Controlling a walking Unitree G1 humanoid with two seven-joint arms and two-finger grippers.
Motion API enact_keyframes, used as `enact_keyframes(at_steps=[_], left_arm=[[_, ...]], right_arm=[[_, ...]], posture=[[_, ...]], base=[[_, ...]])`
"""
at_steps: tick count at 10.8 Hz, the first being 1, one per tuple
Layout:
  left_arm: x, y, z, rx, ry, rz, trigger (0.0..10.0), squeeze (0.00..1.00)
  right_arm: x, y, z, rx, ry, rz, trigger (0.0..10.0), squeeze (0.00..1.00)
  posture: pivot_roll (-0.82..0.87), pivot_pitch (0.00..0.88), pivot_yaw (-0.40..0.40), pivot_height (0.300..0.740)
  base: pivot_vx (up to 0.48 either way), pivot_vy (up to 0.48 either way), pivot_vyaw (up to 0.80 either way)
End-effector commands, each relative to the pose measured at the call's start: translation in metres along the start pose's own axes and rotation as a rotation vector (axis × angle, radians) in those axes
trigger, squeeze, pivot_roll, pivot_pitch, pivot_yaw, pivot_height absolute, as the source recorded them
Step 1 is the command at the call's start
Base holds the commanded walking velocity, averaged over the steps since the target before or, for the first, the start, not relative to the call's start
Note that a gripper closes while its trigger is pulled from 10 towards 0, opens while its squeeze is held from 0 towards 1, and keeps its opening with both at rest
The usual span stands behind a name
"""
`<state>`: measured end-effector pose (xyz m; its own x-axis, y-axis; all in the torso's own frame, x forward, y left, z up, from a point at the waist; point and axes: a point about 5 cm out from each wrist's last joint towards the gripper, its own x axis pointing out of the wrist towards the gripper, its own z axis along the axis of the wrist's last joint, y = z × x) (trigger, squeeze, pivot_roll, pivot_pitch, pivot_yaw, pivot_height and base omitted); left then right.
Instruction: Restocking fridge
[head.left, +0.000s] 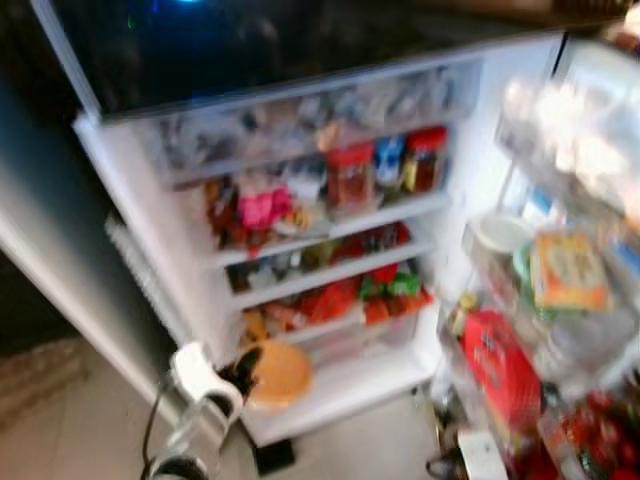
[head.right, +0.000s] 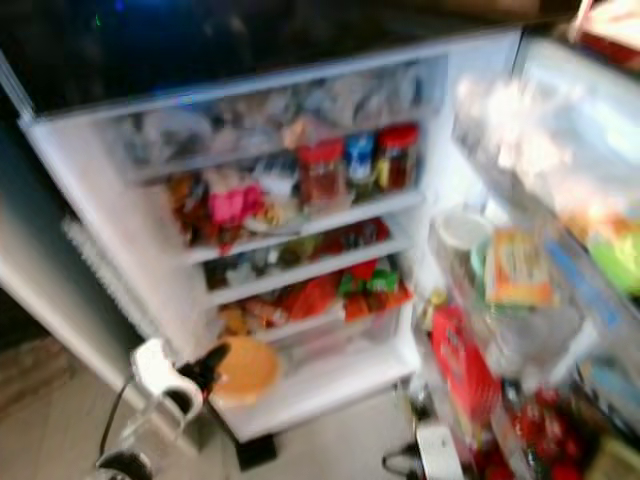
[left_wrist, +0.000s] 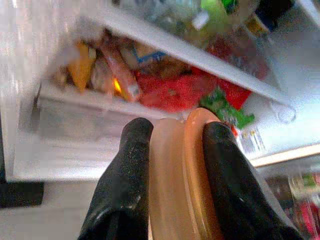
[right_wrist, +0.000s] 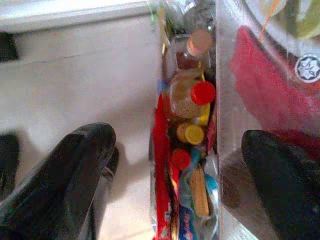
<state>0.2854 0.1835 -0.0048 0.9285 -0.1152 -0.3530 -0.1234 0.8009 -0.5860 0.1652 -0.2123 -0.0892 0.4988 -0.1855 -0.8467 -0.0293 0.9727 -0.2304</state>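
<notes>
Item: orange lidded container (head.left: 276, 374), round, flat. Loc: held at fridge (head.left: 330, 395) bottom shelf, front edge, just below the clear crisper drawer (left_wrist: 100, 115).
Left gripper (head.left: 240, 372): clamped on container rim, one finger (left_wrist: 125, 175) each side; grip near edge only.
Right gripper (right_wrist: 175, 170): fingers wide apart, empty, low beside door bin (right_wrist: 227, 125) w/ red-capped bottles (right_wrist: 192, 100).
Shelves above: packed w/ red-lidded jars (head.left: 350, 175), pink packet (head.left: 262, 208), red/green pouches (head.left: 385, 285). Head views blurred; labels unreadable.
Risks (est.): edge grip may let container pivot or slip to floor; early release could leave it overhanging the shelf lip; right gripper close to door bottles, may knock them if arm swings.
</notes>
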Motion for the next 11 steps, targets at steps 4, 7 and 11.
enact_keyframes(at_steps=[4,7,11], left_arm=[[-0.004,0.01,0.007,0.031,-0.013,0.03,10.0,0.0],[-0.003,0.008,0.008,0.024,-0.031,0.017,10.0,0.0],[-0.002,0.006,0.01,0.026,-0.049,0.006,10.0,0.0]], right_arm=[[0.001,0.004,0.01,-0.001,-0.042,0.01,10.0,0.0],[0.001,0.011,0.014,0.02,-0.059,0.073,10.0,0.0],[0.001,0.013,0.014,-0.072,-0.054,0.096,10.0,0.0]], posture=[[-0.04,0.0,0.025,0.74],[-0.04,0.0,0.025,0.74],[-0.04,0.0,0.023,0.74]], base=[[0.0,0.0,0.0],[0.0,0.0,0.0],[0.0,0.0,0.0]])
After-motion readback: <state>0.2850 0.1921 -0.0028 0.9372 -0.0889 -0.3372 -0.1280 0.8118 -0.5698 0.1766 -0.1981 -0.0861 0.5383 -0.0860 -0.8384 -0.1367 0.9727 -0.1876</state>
